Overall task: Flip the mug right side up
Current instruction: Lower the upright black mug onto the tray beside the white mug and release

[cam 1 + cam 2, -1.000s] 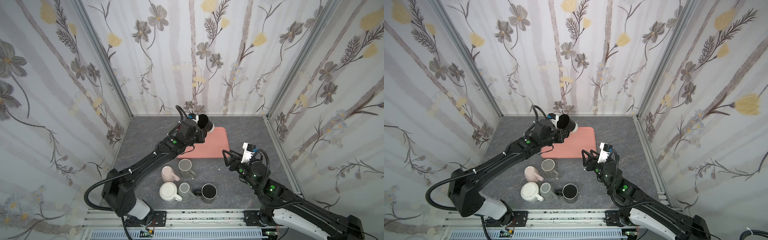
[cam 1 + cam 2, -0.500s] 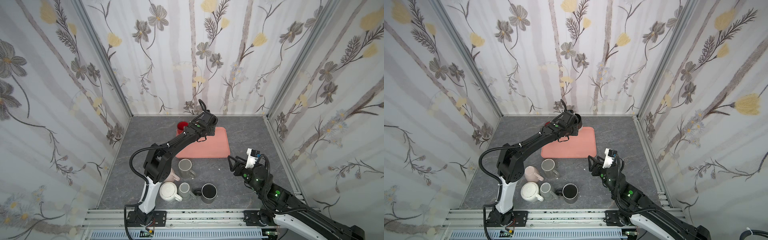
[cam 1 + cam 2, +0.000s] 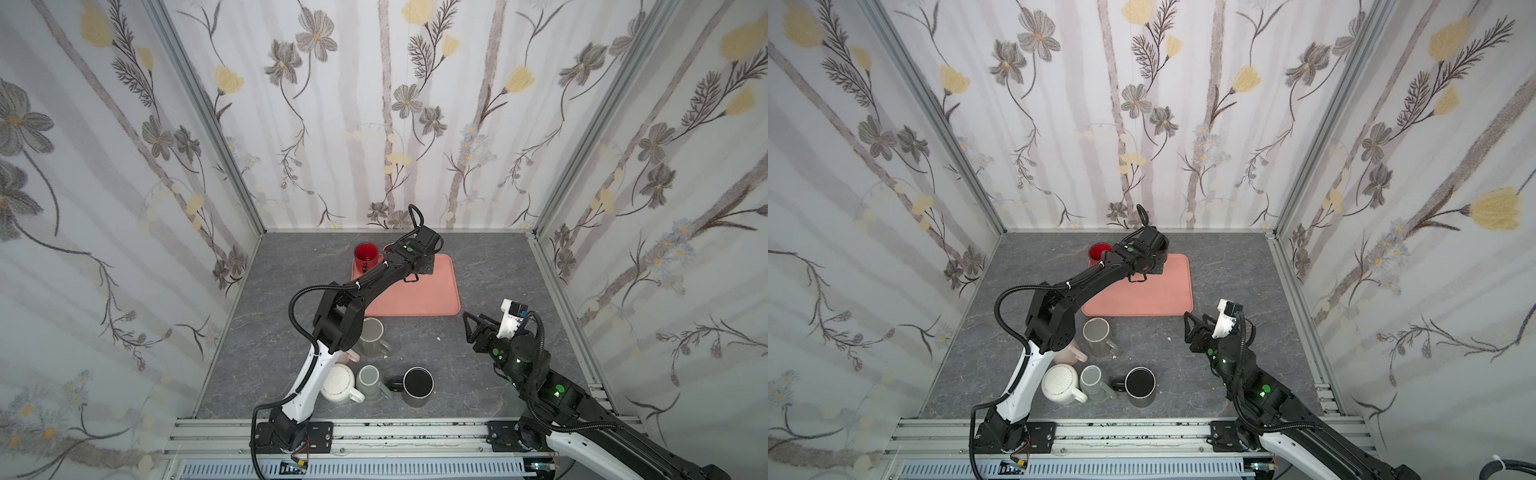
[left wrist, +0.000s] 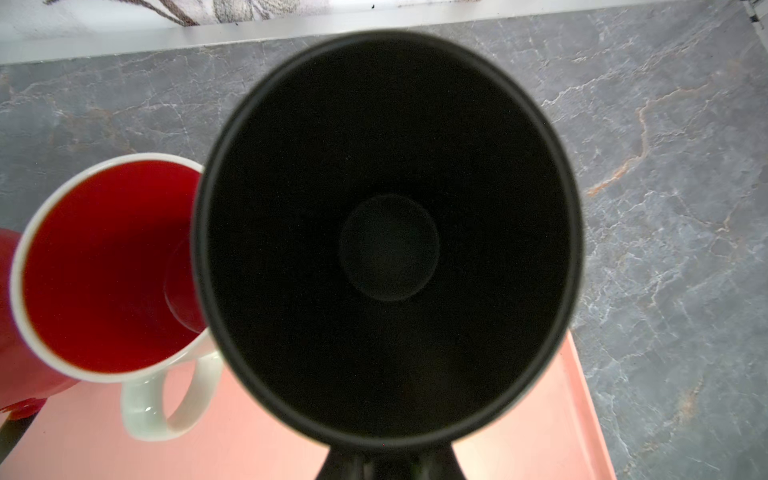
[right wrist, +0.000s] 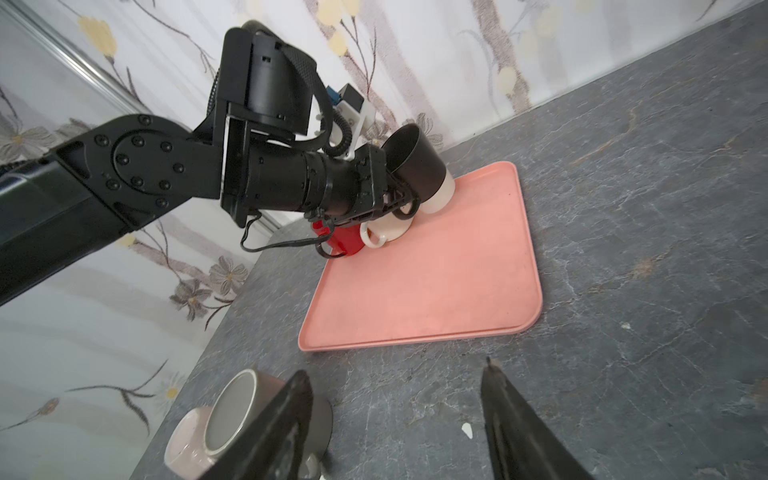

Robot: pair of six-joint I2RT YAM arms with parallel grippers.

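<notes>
One black mug (image 5: 415, 166) tight in left pincer (image 5: 400, 200) — right pincer (image 5: 395, 368) agape, empty

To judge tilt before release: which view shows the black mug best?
The right wrist view: the black mug shows side-on, tilted, pale base over the pink tray, handle in the left end effector. The left wrist view shows only its dark inside; in both top views the arm hides most of it.
</notes>
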